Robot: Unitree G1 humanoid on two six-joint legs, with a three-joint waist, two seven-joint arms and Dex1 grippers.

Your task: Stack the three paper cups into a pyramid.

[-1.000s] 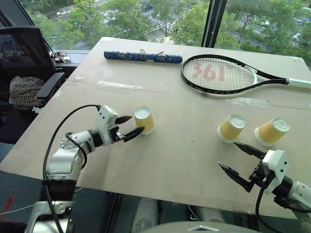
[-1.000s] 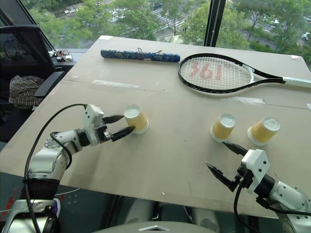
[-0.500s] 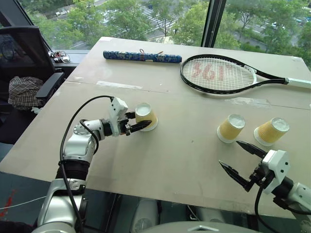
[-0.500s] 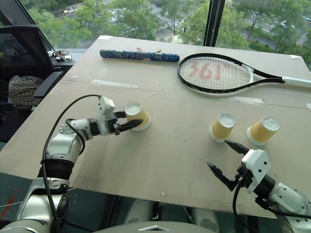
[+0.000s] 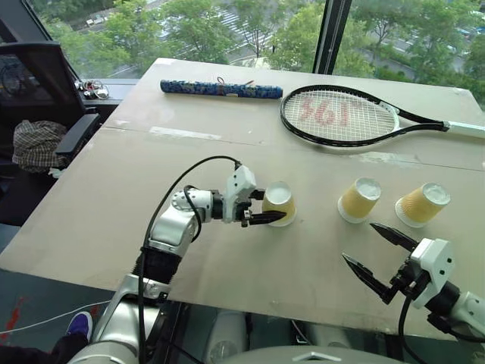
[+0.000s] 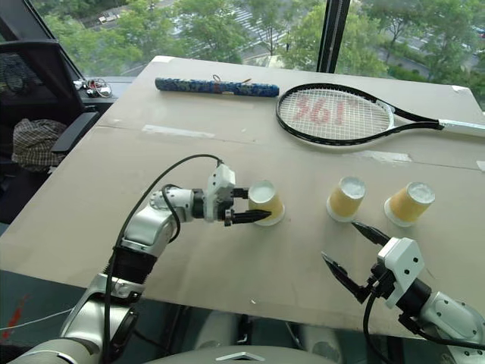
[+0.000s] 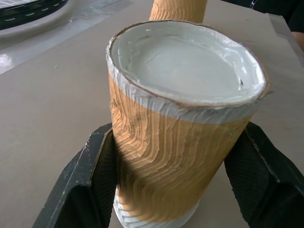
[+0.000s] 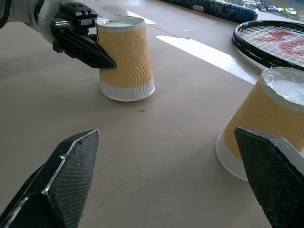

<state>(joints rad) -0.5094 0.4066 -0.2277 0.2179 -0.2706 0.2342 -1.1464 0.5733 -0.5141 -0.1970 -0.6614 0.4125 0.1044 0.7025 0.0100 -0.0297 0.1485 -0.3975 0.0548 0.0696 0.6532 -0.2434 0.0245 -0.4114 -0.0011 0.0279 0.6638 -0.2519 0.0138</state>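
Note:
Three yellow-tan ribbed paper cups stand upside down on the table (image 5: 227, 258). My left gripper (image 5: 273, 207) is shut on the leftmost cup (image 5: 280, 200), one black finger on each side of it; the left wrist view shows this cup (image 7: 180, 118) between the fingers (image 7: 85, 190). The cup's rim rests on the table. To its right stand the middle cup (image 5: 361, 199) and the right cup (image 5: 423, 204), both free. My right gripper (image 5: 358, 243) is open near the table's front edge, just in front of the middle cup (image 8: 270, 123), with nothing between its fingers.
A tennis racket (image 5: 341, 115) and a blue patterned tube (image 5: 221, 88) lie at the far side of the table. A black office chair (image 5: 45, 76) with a checked cloth (image 5: 34, 144) stands off the table's left edge.
My left gripper has shut on the leftmost cup and carried it to the right, close to the other two cups. The right arm has stayed put.

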